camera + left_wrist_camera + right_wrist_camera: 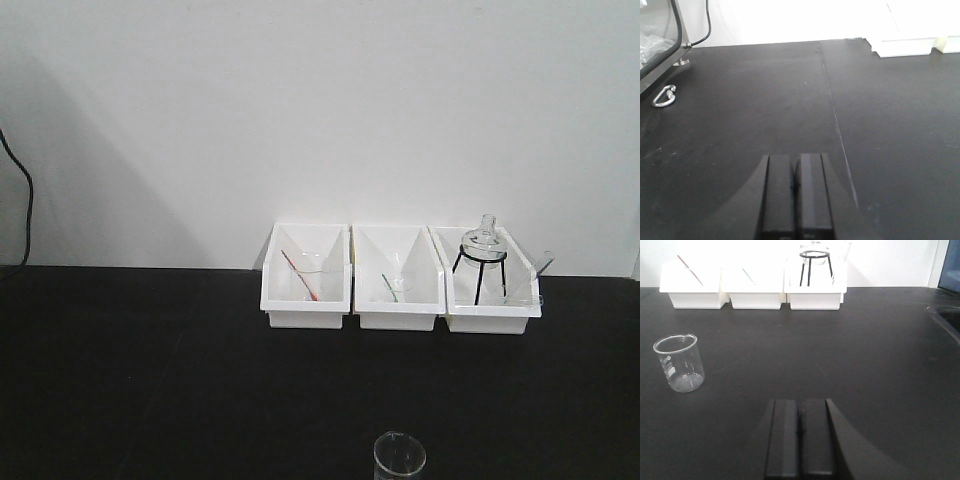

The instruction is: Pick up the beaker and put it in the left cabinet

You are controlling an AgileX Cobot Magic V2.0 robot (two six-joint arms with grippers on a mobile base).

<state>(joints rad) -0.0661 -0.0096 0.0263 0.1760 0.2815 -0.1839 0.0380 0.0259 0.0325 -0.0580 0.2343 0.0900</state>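
Observation:
The beaker [680, 363] is small, clear and empty. It stands upright on the black counter, ahead and to the left in the right wrist view. Its rim also shows at the bottom edge of the front view [400, 455]. My right gripper [800, 407] is shut and empty, low over the counter, apart from the beaker. My left gripper [795, 162] is shut and empty over bare counter. My right gripper doesn't show in the front view. The left cabinet shows in the left wrist view.
Three white bins stand against the back wall: one [306, 278] with a red-rod beaker, one [398, 278] with a green-rod beaker, one [485, 282] with a flask on a black tripod. A carabiner [664, 96] and a cable [700, 40] lie far left. A sink edge [946, 320] is at right.

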